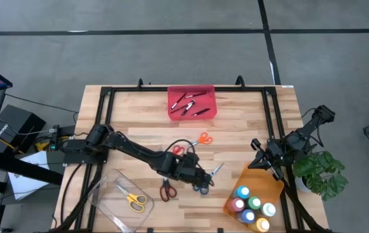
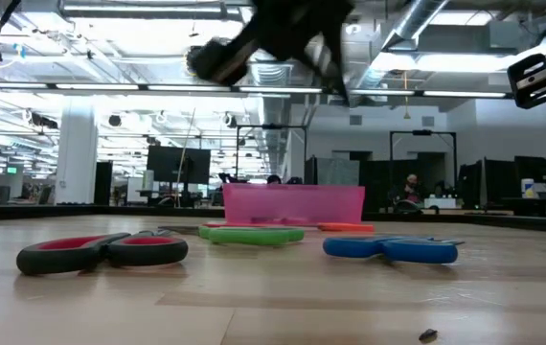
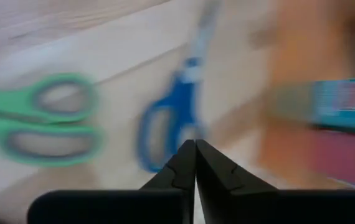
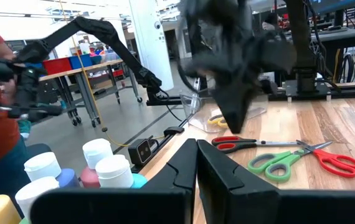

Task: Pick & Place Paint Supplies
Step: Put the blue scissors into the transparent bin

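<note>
Two tools are clenched and empty: the left tool (image 3: 195, 144) hangs just above the blue scissors (image 3: 165, 121) on the surface (image 1: 236, 123); the right tool (image 1: 263, 160) waits beside the paint bottles (image 1: 252, 206).

Small white-capped paint bottles (image 1: 252, 206) of blue, red, green, white and yellow stand upright, clustered, at the table's near right corner. Thin dark brush-like sticks (image 1: 191, 104) lie loosely crossed at the middle of the far edge. Scissors lying flat mid-table: orange-handled (image 1: 202, 138), red-handled (image 1: 179, 149), blue-handled (image 1: 205, 181), dark red-handled (image 1: 167, 189). Yellow-handled scissors (image 1: 132, 197) lie towards the near left corner.
</note>
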### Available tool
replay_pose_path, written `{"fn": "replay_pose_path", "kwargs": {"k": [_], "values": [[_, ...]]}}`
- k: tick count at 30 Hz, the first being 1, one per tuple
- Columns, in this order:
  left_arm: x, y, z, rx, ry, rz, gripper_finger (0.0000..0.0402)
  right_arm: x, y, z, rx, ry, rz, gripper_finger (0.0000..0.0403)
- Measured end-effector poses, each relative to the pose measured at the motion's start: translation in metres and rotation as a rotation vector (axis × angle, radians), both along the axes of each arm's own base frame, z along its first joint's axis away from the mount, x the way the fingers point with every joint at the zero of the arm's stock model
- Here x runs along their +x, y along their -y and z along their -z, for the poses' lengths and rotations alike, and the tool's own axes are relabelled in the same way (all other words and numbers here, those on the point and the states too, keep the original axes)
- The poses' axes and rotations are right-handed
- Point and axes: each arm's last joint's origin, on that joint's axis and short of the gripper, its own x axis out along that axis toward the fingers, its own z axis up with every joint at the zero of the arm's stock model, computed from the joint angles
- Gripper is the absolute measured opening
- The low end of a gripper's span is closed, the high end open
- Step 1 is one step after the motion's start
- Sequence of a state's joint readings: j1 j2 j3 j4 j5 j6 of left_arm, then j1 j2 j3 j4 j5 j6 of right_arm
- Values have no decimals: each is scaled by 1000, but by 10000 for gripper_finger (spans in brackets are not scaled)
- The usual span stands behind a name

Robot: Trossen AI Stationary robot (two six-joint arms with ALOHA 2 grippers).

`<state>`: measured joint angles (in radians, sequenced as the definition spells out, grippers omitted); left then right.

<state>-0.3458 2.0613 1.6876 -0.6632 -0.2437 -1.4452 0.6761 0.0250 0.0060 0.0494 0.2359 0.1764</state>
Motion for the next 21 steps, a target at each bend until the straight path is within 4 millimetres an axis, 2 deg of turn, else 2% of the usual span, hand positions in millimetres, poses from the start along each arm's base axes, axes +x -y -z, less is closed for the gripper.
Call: {"fn": "replay_pose_path", "kwargs": {"k": [3,6,8,10,14,17,21], "values": [[18,5,-21,-10,85,17,1,0,0,0,0,0,0,8],[42,8,-29,-9,147,28,1,0,0,0,0,0,0,8],[58,13,-29,-9,158,71,0,0,0,0,0,0,0,8],[69,17,-19,-6,111,109,0,0,0,0,0,0,0,8],[66,19,9,22,-113,140,0,0,0,0,0,0,0,9],[57,17,14,51,-216,139,0,0,0,0,0,0,0,9],[52,15,18,68,-268,139,4,0,0,0,0,0,1,9]]}}
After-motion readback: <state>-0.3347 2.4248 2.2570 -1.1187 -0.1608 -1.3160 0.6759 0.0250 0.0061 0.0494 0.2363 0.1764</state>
